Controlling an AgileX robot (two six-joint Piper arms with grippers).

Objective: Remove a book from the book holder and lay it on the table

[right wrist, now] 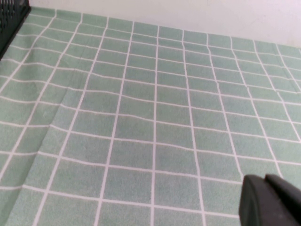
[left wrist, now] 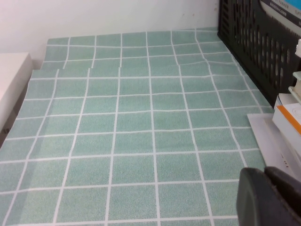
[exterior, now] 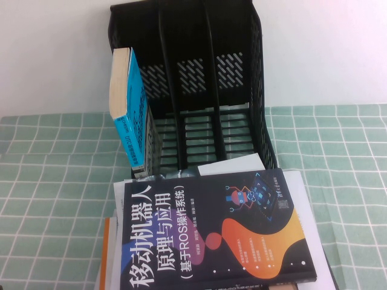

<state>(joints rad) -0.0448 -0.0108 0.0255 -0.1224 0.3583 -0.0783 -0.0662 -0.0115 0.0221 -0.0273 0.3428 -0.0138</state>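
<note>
The book [exterior: 130, 109], cyan-covered with cream page edges, stands leaning in the left slot of the black book holder [exterior: 199, 72], whose other two slots show only the slatted base. Nothing touches the book. The holder stands at the back of the green gridded table [exterior: 54, 181]. Neither arm appears in the high view. My left gripper [left wrist: 265, 173] is shut and holds nothing, low over the cloth left of the holder's side wall [left wrist: 254, 42]. Over bare cloth on the table's right side, my right gripper [right wrist: 265, 178] is also shut and holds nothing; the holder's corner [right wrist: 11, 19] shows far off.
A dark navy book with orange shapes [exterior: 211, 235] lies flat on a stack of papers and books [exterior: 109, 241] right in front of the holder. That stack's edge [left wrist: 287, 117] is close to my left gripper. A white block [left wrist: 11, 84] borders the table's left side.
</note>
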